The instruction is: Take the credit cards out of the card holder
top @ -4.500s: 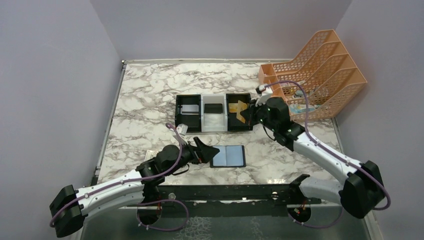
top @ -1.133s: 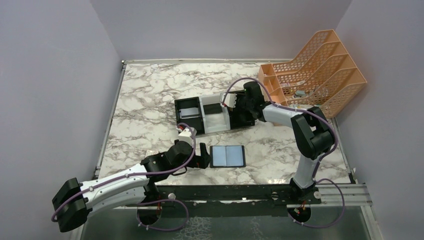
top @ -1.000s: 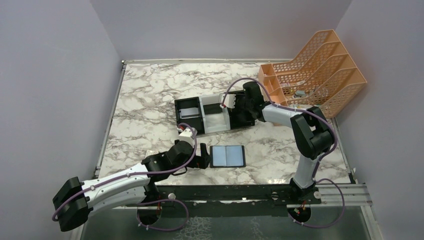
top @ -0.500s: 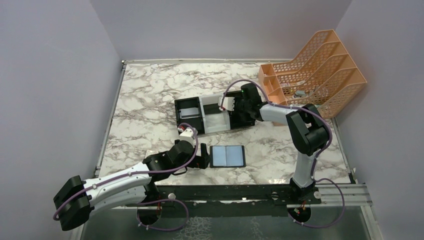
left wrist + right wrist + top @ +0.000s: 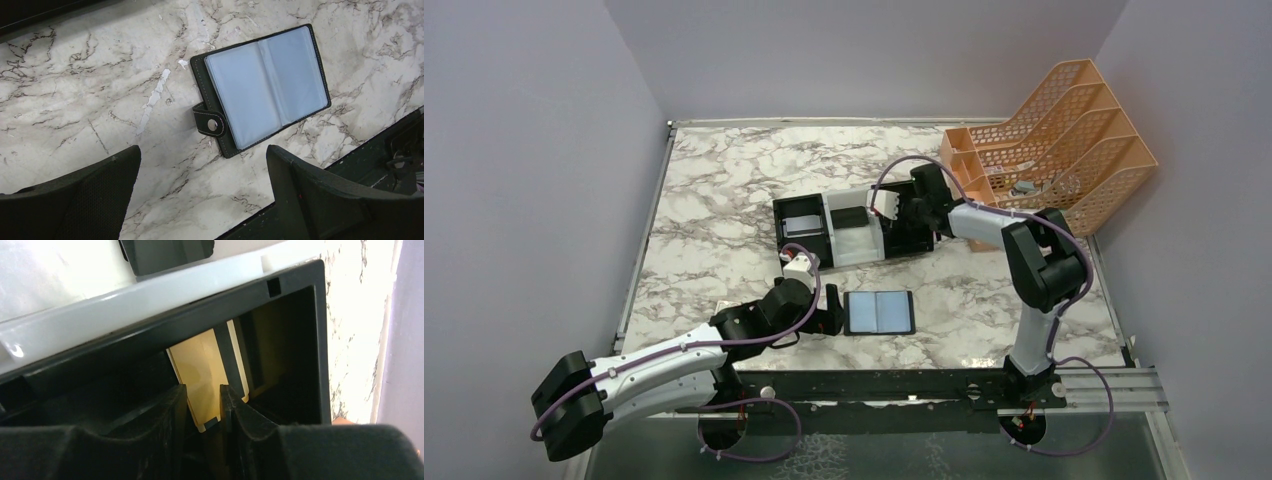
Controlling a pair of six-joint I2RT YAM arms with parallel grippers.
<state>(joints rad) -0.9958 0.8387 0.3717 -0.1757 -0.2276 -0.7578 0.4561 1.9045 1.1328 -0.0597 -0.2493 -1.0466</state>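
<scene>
Left wrist: card holder [image 5: 265, 92] near edge [image 5: 345, 156]

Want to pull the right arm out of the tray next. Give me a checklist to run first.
1. Card holder pockets empty: ok, both look bare.
2. Gold card inside the tray, right compartment: ok.
3. Silver card in the left compartment: ok.
4. Right gripper free of the gold card: cannot tell; jaws slightly apart, card showing between them.
5. Left gripper open, apart from the card holder: ok.
</scene>
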